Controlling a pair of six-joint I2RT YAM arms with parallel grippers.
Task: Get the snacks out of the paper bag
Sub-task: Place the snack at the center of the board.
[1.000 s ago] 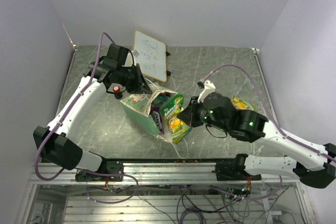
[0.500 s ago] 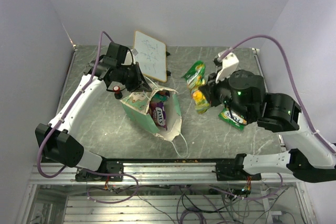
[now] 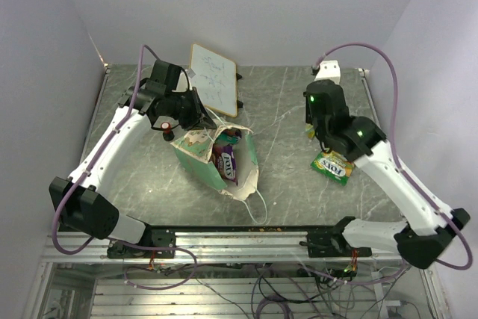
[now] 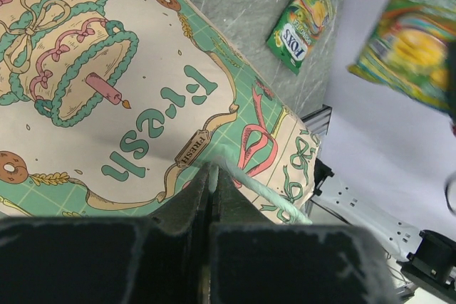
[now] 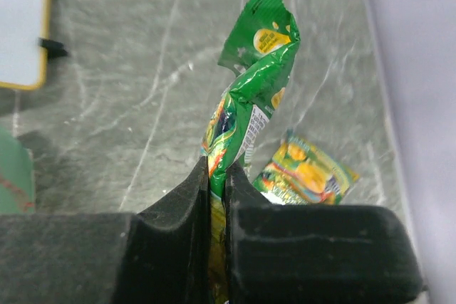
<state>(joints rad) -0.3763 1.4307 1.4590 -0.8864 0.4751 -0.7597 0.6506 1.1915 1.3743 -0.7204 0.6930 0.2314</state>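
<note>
The paper bag [image 3: 196, 153] lies tilted left of the table's middle, mouth open toward the front right. A purple snack packet [image 3: 225, 159] shows inside it. My left gripper [image 3: 196, 113] is shut on the bag's mint string handle [image 4: 246, 174] at the bag's back rim, above the printed side [image 4: 107, 90]. My right gripper [image 5: 217, 176] is shut on a crumpled green and yellow snack packet [image 5: 251, 97] and holds it above the table's right side. Another green packet [image 3: 332, 165] lies flat on the table below it, also in the right wrist view [image 5: 308, 173].
A white wood-framed board [image 3: 214, 78] lies at the back, behind the bag. A small red-and-black cylinder [image 3: 165, 125] shows by the left wrist. A loose white handle [image 3: 258, 207] trails from the bag toward the front rail. Walls close in on both sides.
My right gripper has pulled the green packet out of the bag's mouth, lifted it and carried it right and back. The left gripper has kept hold of the bag.
</note>
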